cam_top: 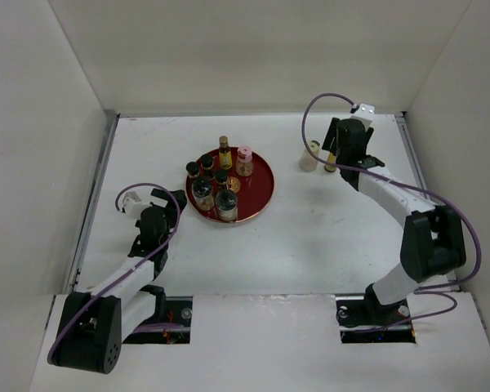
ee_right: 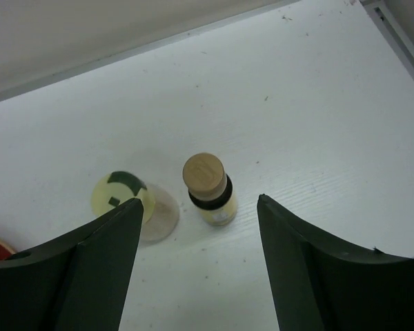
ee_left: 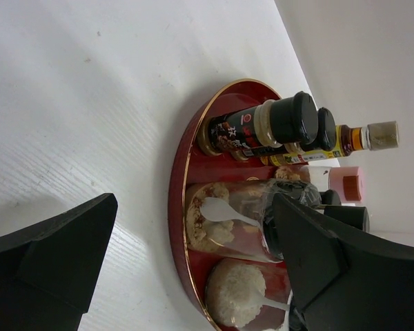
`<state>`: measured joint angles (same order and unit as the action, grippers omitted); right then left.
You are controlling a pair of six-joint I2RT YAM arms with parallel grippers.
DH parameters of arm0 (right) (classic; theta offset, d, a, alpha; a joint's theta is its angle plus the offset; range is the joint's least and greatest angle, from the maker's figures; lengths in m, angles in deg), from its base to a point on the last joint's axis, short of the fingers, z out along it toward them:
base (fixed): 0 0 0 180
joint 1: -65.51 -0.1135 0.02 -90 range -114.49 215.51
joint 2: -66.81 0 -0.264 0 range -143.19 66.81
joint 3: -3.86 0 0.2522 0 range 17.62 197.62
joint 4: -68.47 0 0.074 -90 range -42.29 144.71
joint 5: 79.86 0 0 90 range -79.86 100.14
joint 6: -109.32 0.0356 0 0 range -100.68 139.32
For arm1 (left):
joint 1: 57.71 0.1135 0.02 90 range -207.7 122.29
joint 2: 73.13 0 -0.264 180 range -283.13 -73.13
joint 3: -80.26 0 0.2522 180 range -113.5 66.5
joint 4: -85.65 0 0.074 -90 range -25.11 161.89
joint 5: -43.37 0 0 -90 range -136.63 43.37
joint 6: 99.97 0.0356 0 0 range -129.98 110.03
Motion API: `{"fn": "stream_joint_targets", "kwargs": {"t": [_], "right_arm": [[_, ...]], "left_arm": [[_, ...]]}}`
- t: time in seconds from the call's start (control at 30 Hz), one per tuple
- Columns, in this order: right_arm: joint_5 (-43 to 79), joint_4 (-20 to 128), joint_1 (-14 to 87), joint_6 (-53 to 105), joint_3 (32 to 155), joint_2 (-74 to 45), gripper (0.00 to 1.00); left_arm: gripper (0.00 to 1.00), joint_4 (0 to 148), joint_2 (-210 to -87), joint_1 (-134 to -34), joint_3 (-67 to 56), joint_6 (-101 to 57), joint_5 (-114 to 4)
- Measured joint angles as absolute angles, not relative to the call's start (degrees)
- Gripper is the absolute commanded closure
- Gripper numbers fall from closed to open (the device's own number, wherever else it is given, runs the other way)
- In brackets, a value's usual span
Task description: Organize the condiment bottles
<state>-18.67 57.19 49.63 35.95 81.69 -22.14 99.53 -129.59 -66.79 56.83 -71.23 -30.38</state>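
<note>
Several condiment bottles stand on the round red tray (cam_top: 261,192): an amber one with a gold cap (cam_top: 224,152), a pink-capped one (cam_top: 244,160), dark black-capped ones (cam_top: 207,164) and clear jars (cam_top: 226,204). A cream bottle (cam_top: 309,155) and a small yellowish bottle with a tan cap (cam_top: 331,162) stand on the table right of the tray. My right gripper (cam_top: 338,153) hovers over them, open and empty; in the right wrist view (ee_right: 199,203) the small bottle (ee_right: 210,187) lies between the fingers and the cream bottle (ee_right: 123,198) is by the left finger. My left gripper (cam_top: 176,202) is open and empty, just left of the tray.
In the left wrist view the open gripper (ee_left: 192,205) faces the tray rim (ee_left: 177,181), a jar with a white spoon (ee_left: 224,219), a black-capped bottle (ee_left: 262,127) and the amber bottle (ee_left: 369,136). White walls close in the table (cam_top: 327,245) on three sides.
</note>
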Motion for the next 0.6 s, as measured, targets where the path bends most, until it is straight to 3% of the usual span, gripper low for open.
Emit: {"fn": "stream_joint_targets", "kwargs": {"t": [0.47,0.6], "right_arm": [[-18.5,54.4,51.8,33.2,90.2,-32.4,0.29],[-18.5,53.5,52.0,33.0,91.0,-33.9,0.34]], "left_arm": [[0.0,99.6,-131.1,-66.8,56.8,-71.2,-30.4],[0.0,99.6,-131.2,-66.8,56.8,-71.2,-30.4]]}}
